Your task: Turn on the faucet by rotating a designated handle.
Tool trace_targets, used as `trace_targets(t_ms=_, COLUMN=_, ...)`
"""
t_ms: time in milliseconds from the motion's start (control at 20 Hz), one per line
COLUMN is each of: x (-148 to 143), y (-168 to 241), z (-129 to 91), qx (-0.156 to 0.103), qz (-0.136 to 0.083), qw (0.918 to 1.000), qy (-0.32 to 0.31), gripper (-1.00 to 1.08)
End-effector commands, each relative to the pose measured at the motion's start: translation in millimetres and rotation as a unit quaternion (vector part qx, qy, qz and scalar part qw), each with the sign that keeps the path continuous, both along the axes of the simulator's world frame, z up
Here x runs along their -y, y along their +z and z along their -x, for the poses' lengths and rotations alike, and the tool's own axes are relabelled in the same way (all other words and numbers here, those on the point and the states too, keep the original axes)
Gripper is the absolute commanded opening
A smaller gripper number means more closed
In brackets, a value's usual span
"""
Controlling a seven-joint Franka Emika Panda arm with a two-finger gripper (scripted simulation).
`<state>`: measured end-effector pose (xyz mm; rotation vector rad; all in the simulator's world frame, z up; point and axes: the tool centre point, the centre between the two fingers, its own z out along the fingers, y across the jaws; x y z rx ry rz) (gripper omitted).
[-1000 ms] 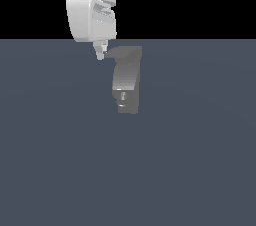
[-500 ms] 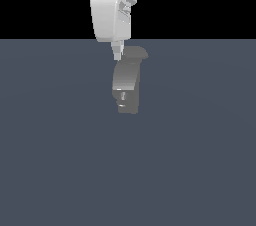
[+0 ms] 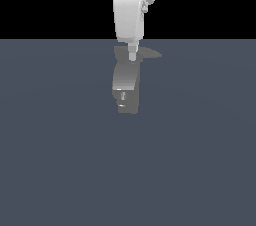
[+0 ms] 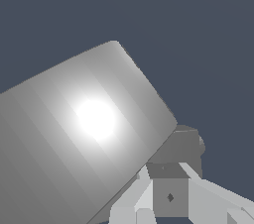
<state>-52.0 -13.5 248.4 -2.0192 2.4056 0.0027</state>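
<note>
Exterior view, arm: you are hanging the gripper (image 3: 132, 56) straight down over the far end of the faucet (image 3: 125, 86), its tip sitting at the faucet's upper part.
Exterior view, faucet: it is standing on the grey floor (image 3: 60, 160), toward the floor's far edge and near the middle of that edge, with a flat piece (image 3: 149, 53) jutting to the exterior view's right at its top; that may be the handle, though you are not able to confirm it here.
Exterior view, jaws: they are reading as one narrow stub, so whether they are parted or closed cannot be told.
Wrist view, faucet: the broad shiny curved body (image 4: 84, 129) is filling the lower left of the picture.
Wrist view, gripper: the fingers (image 4: 144, 200) are lying against a darker grey block (image 4: 181, 146) beside the body; the gap between them is showing.
Advice: you are working close, so be pushing along the handle's arc, keeping contact far from its pivot, and be watching for slipping off the smooth edge.
</note>
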Motion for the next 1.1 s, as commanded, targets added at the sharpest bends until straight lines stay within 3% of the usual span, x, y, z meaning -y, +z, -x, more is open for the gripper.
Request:
trace_targets(t_ms=0, x=14.4, y=-0.1, z=-6.1, qx=0.001, qz=0.000, qw=1.0000, qy=-0.005, gripper=-1.00)
trace_targets(t_ms=1050, x=105.2, y=0.1, z=-53.1, qx=0.000, qz=0.001, qw=0.9999, qy=-0.015, gripper=-1.00)
